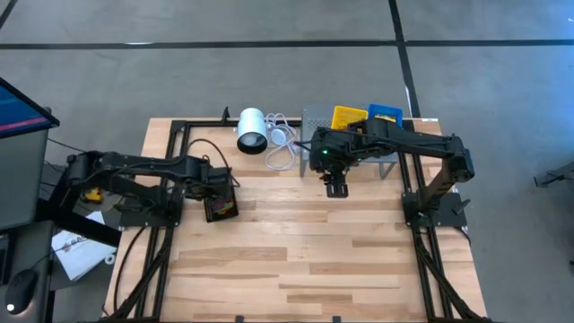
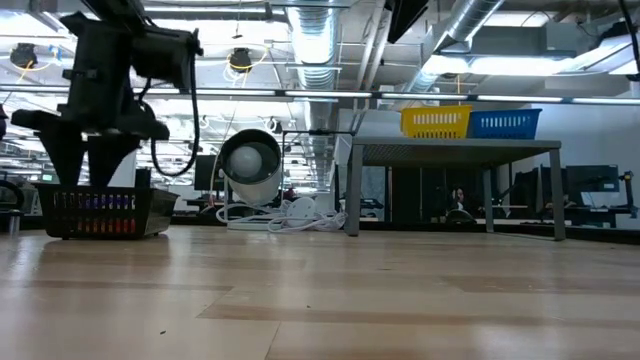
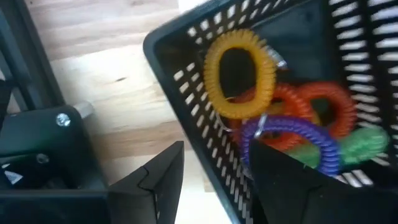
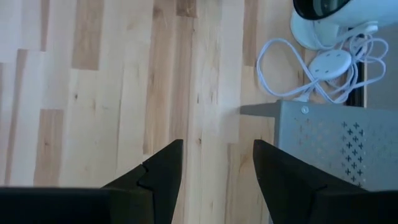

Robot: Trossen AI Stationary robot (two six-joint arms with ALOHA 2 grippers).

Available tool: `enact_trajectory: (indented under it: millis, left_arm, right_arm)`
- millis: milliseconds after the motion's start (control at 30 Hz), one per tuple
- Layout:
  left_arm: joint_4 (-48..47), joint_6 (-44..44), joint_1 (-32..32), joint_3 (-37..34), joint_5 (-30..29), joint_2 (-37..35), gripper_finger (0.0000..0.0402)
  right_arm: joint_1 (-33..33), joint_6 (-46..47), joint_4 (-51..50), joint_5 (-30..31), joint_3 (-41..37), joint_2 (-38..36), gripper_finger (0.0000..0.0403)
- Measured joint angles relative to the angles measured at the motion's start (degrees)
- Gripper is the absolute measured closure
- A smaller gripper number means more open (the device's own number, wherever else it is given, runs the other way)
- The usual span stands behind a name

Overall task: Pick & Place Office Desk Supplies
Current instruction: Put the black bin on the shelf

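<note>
The left claw (image 1: pixel 218 193) hangs over a small black mesh basket (image 1: pixel 221 208) on the left part of the counter (image 1: pixel 296 260). In the left wrist view its fingers stand apart and hold nothing; one dark finger (image 3: pixel 158 180) sits outside the basket wall (image 3: pixel 186 93), the other over the basket interior.

The supplies lie inside the basket: a yellow coil ring (image 3: pixel 239 73), an orange coil ring (image 3: pixel 323 106), a purple coil ring (image 3: pixel 292 134) and a green coil (image 3: pixel 367 143), piled touching one another.

The right claw (image 1: pixel 336 187) waits above bare wood near the counter's middle, fingers spread and empty, just beside the grey perforated rack (image 4: pixel 336 155).

Step in hand, by judgement: approach for a grip on the basket wall. The next move calls for both fingers to close on the basket wall.

Only the left wrist view shows the coils clearly. The high and low views show the yellow tray (image 2: pixel 436 122) and blue tray (image 2: pixel 504 123) standing on top of the rack, and the basket resting flat on the counter.
</note>
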Motion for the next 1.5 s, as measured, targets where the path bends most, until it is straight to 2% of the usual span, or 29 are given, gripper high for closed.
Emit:
enact_trajectory:
  millis: [133,400,700,867,1167,1400,1500]
  left_arm:
    - [-0.67,2.26,0.05,-0.02,0.36,2.65,0.0231]
    - [0.51,3.55,1.95,-0.04,-0.93,3.01,0.0238]
    - [4.55,4.89,1.29,-0.02,0.11,3.01,0.0288]
    - [10.96,5.09,-0.61,-0.03,1.75,3.01,0.0308]
    - [20.47,5.69,-3.07,-0.02,2.23,3.85,0.0312]
    - [27.34,5.37,-4.36,0.0,6.47,10.79,0.0312]
    - [31.62,5.4,-5.05,0.0,6.56,13.23,0.0312]
  right_arm:
    - [1.12,0.03,0.6,-0.04,0.0,-0.65,0.0214]
    - [2.02,0.06,1.57,-0.04,0.0,-1.02,0.0214]
    - [2.05,0.55,1.31,-0.04,0.0,-1.02,0.0214]
    - [2.35,1.79,1.31,-0.07,0.0,-1.02,0.0214]
    - [6.13,3.57,-0.38,-0.36,0.0,-1.02,0.0214]
    - [9.97,7.96,0.04,-0.37,0.0,-1.02,0.0214]
    - [11.8,9.11,0.03,-0.41,0.0,-1.02,0.0214]
